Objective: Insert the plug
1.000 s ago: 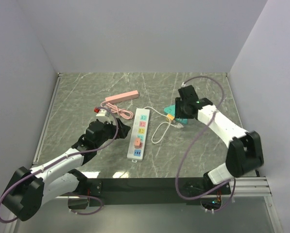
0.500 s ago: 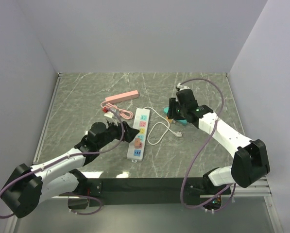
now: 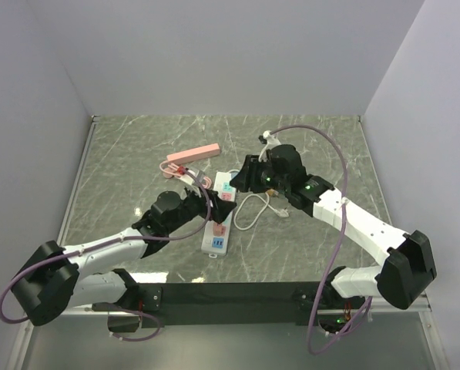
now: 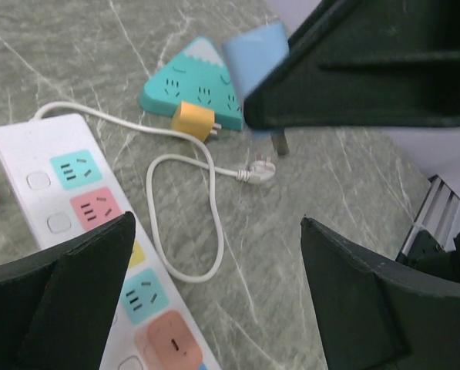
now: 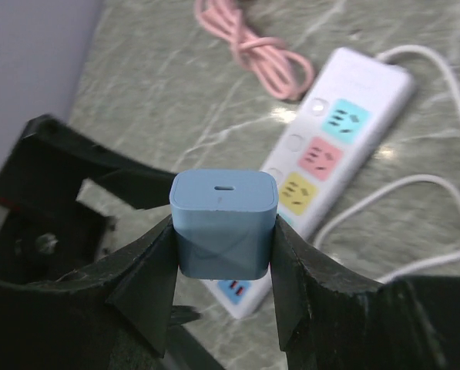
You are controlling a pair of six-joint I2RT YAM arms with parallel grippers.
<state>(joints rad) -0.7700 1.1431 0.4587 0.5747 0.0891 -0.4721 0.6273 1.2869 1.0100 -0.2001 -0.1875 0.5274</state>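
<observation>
While the right hand (image 5: 223, 258) pinches a pale blue plug (image 5: 224, 202) by two opposite flat sides, the cube hangs in the air over the middle of the tabletop (image 3: 122, 154). It sits above the white power strip (image 3: 217, 240), which lies lengthwise from the far edge toward the near edge. The left hand (image 4: 218, 223) is spread wide and holds nothing, high over the strip's coloured sockets and close to the right hand.

The plug looks small, light and rigid, a smooth plastic block with rounded corners. Such a surface is likely slippery, so the grip on the broad faces, seen from the right wrist, seems the sound one and leaves the pronged end free. From the left wrist, a metal prong shows below the right hand, pointing down.

Seating the plug will probably take a firm, straight push, and any tilt could let the block twist in the grip. The strip itself appears light enough to skid on the polished stone, so bracing it would help.

Beside the strip lies a teal triangular adapter (image 4: 195, 81) with a yellow plug (image 4: 193, 119) at its edge, and a white cord (image 4: 151, 223) loops nearby. A coiled pink cable (image 5: 256, 46) rests toward the far edge.
</observation>
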